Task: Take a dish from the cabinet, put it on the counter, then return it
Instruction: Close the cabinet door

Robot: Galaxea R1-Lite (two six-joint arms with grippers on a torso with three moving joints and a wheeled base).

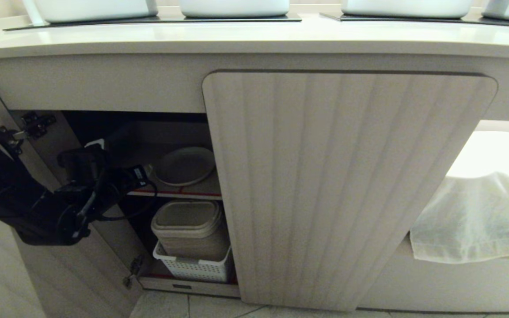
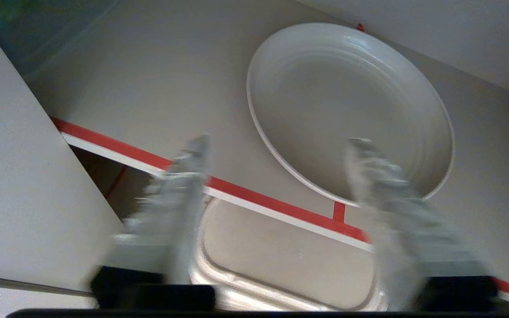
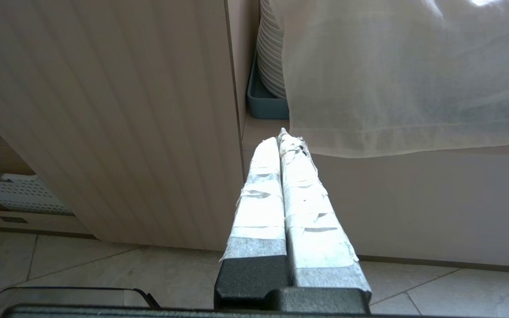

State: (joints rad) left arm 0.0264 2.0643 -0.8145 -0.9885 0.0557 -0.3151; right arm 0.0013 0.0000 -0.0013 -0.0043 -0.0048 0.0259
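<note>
The left gripper [image 1: 142, 173] reaches into the open cabinet [image 1: 347, 185] at about nine o'clock, its fingers [image 2: 184, 176] spread apart and holding nothing. Just past them, toward three o'clock, the dish [image 1: 185, 165] lies flat on the red-edged shelf [image 1: 179, 193]. If the fingers bump its rim, the dish could slide back. The right gripper [image 3: 286, 140] hangs near the floor, pressed shut.

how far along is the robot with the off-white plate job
Done: the fluted beige cabinet door stands open. In hand: the left gripper, fingers apart, is at the red-edged shelf by the off-white round plate, which lies ungripped. The cream countertop has no plate, so whether it's being fetched or was just returned is unclear.
</note>
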